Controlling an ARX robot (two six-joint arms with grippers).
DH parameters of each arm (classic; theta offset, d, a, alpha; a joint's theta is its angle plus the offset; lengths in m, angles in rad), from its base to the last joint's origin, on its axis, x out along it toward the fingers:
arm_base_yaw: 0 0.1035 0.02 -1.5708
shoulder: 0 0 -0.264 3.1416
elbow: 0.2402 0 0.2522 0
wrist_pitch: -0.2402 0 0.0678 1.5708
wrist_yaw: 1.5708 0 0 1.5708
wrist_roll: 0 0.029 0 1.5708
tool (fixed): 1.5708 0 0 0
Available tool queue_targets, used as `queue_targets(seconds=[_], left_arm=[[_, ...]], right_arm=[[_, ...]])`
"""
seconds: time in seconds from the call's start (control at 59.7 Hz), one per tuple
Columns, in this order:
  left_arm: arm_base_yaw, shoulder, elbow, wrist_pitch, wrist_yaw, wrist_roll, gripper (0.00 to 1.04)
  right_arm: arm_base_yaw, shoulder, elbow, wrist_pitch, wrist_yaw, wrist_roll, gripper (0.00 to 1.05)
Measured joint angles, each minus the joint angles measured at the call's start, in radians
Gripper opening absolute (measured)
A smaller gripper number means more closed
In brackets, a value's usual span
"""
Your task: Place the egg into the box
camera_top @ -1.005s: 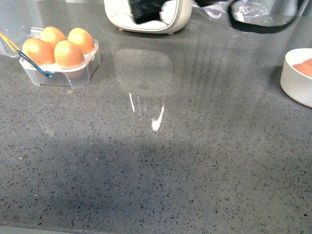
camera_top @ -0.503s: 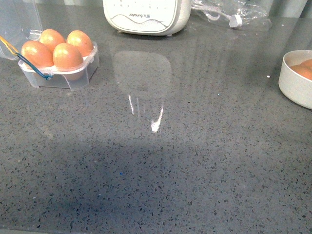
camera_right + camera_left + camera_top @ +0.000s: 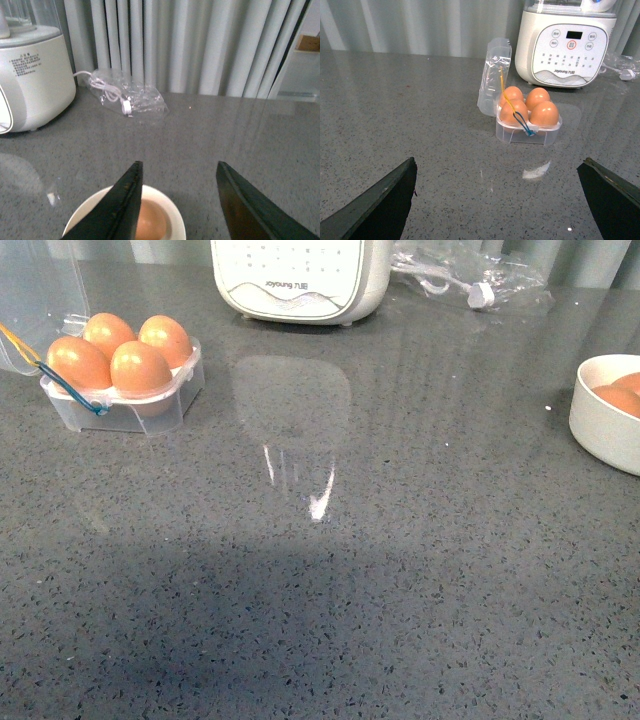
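The box [image 3: 120,400] is a clear plastic egg case at the far left of the counter. Its lid [image 3: 492,75] stands open and several brown eggs [image 3: 140,368] fill its cups. More eggs lie in the white bowl [image 3: 600,425] at the right edge. In the left wrist view my left gripper [image 3: 499,162] is open over bare counter, well short of the box [image 3: 527,132], with nothing between its fingers. My right gripper [image 3: 178,167] is open above the bowl's rim [image 3: 175,220], one finger [image 3: 125,200] over an egg. Neither gripper shows in the front view.
A white kitchen appliance [image 3: 300,280] stands at the back of the grey speckled counter [image 3: 350,570]. A clear plastic bag with a white cable [image 3: 470,280] lies to its right. Grey curtains [image 3: 200,45] hang behind the counter.
A dark arm part that crossed the top of the front view earlier has left it. The view has shifted slightly, showing more of the appliance. Box and eggs have not moved.
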Motion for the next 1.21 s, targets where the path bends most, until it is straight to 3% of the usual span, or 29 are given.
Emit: queue_targets(seconds=[0.218,0.771,0.854,1.206], left_arm=[[0.0,0.0,0.0,0.0,0.0,0.0,0.98],[0.0,0.0,0.0,0.0,0.0,0.0,0.98],[0.0,0.0,0.0,0.0,0.0,0.0,0.98],[0.0,0.0,0.0,0.0,0.0,0.0,0.98]], right_arm=[[0.064,-0.126,-0.143,0.015,0.066,0.018,0.03],[0.07,-0.525,-0.353,-0.172,0.07,0.021,0.03],[0.07,-0.54,-0.386,-0.14,0.071,0.021,0.03],[0.07,-0.75,-0.397,-0.338,0.071,0.021,0.03]])
